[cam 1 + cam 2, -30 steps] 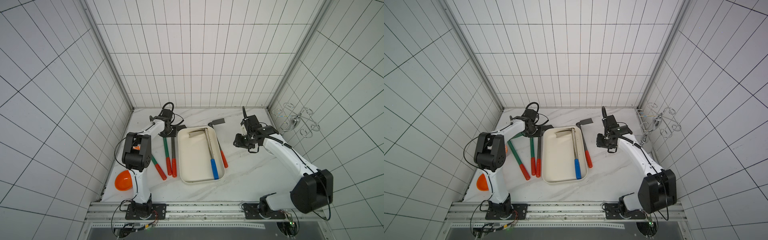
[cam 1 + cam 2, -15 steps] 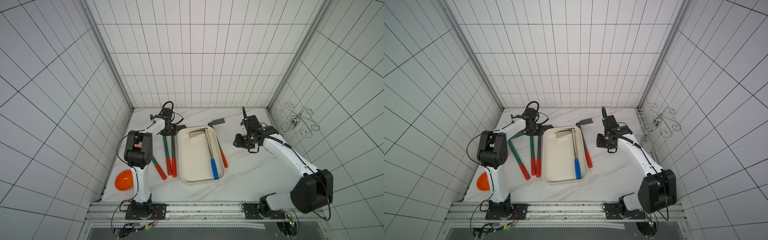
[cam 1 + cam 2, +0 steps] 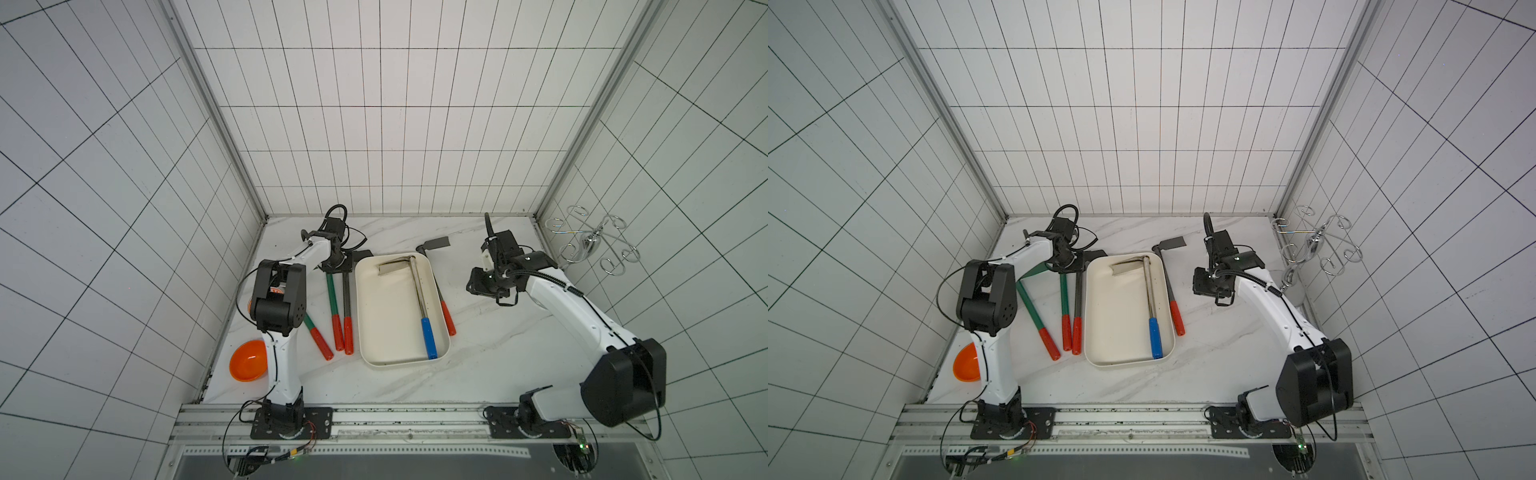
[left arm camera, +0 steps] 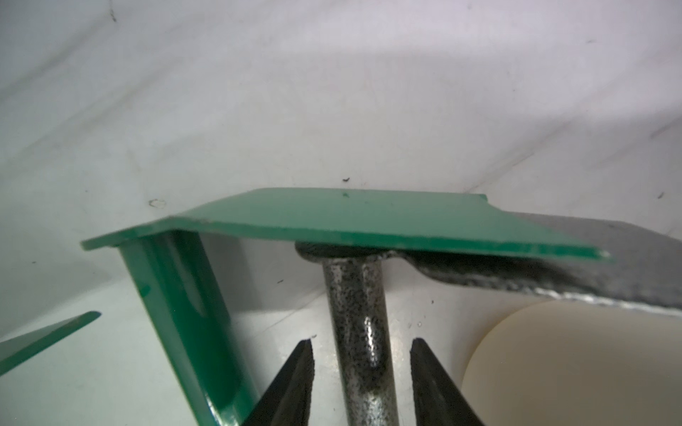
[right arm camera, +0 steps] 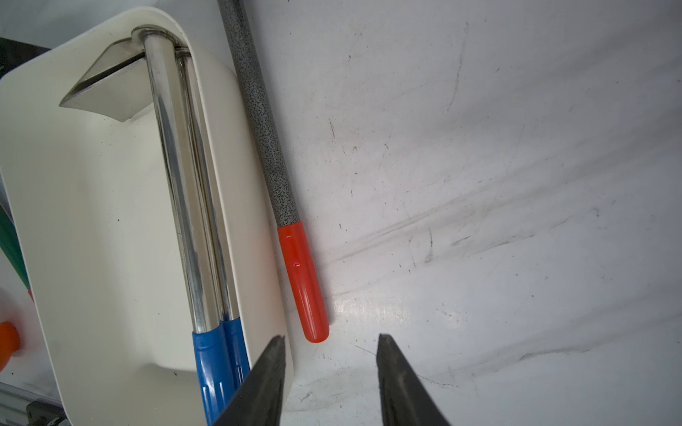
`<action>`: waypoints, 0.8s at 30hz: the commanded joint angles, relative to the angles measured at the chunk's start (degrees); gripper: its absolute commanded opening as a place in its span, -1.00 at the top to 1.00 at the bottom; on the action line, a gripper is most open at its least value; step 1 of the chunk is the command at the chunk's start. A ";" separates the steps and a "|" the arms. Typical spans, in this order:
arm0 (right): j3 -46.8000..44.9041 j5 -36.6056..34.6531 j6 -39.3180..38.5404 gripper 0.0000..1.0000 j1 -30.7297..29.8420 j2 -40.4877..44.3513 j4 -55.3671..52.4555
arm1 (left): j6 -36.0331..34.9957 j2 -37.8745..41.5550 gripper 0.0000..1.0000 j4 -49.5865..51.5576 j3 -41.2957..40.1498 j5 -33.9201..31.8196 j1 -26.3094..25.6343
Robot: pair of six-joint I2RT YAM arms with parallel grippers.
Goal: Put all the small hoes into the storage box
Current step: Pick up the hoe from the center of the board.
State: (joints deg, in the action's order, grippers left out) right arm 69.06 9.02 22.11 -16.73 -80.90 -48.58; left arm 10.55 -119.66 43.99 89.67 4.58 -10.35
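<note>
Fingers (image 4: 291, 391) of our left gripper (image 4: 363, 343) stand narrowly parted astride the speckled grey shaft of the small hoe (image 4: 354, 291), a gap showing each side, gripping nothing yet. It lies on the table (image 4: 369, 92) just beside the storage box (image 4: 535, 350). Just beyond, a green hoe blade (image 4: 369, 217) lies across its neck, so we judge a lift may drag that hoe along or snag the box rim. Held this near the head, the handle could droop. Far across, our right gripper (image 5: 331, 336) hangs spread and empty.
</note>
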 commanded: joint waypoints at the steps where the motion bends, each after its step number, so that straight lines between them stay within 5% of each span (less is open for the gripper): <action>1: -0.24 0.30 0.35 0.15 0.60 -0.31 -1.08 | 0.35 -2.10 0.10 -0.65 1.64 0.74 0.06; 24: -1.12 0.21 0.49 0.15 0.56 -0.22 -0.99 | 1.64 -3.74 0.17 -1.25 2.00 1.05 -0.63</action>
State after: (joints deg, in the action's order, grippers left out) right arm 69.06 8.99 22.24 -16.73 -80.95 -48.58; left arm 11.70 -122.15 43.90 90.63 5.08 -10.55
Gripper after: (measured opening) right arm 0.424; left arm 0.416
